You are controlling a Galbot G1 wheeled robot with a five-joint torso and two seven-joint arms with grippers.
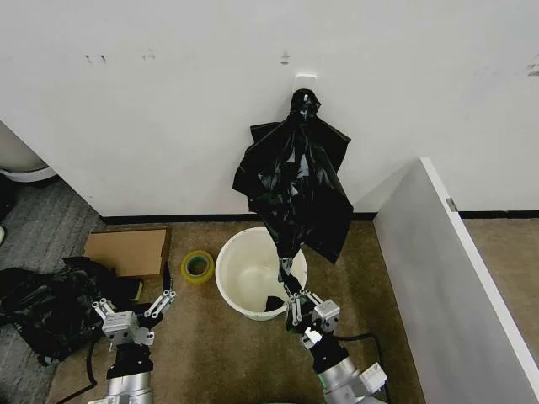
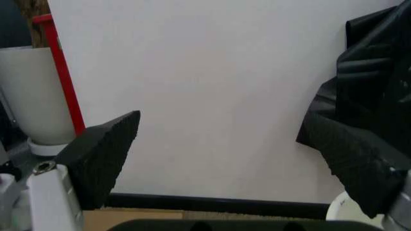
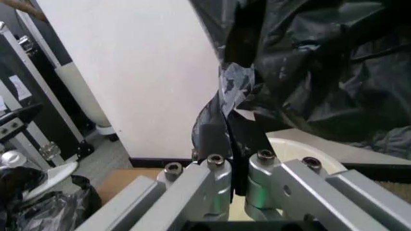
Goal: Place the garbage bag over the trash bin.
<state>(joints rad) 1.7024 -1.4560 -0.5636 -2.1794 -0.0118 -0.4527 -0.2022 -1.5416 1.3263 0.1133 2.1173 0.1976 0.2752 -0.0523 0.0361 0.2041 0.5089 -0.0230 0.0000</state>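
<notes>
Brown carpet runs to a white wall, where the garbage bag (image 1: 296,189), glossy, black and wrinkled, is hung from a wall hook directly above the trash bin (image 1: 240,290). Its lower tip is pinched between the closed fingers of the right gripper (image 1: 292,305) at the bin's near rim. The left gripper (image 1: 135,313) is held with fingers spread wide and holding nothing, beside the bin near a yellow tape roll (image 1: 198,266).

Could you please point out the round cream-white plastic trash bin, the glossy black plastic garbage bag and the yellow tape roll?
Round cream-white plastic trash bin (image 1: 229,284): head view, left inner wall.
Glossy black plastic garbage bag (image 1: 296,189): head view, middle of the hanging film.
Yellow tape roll (image 1: 198,266): head view, top ring.
</notes>
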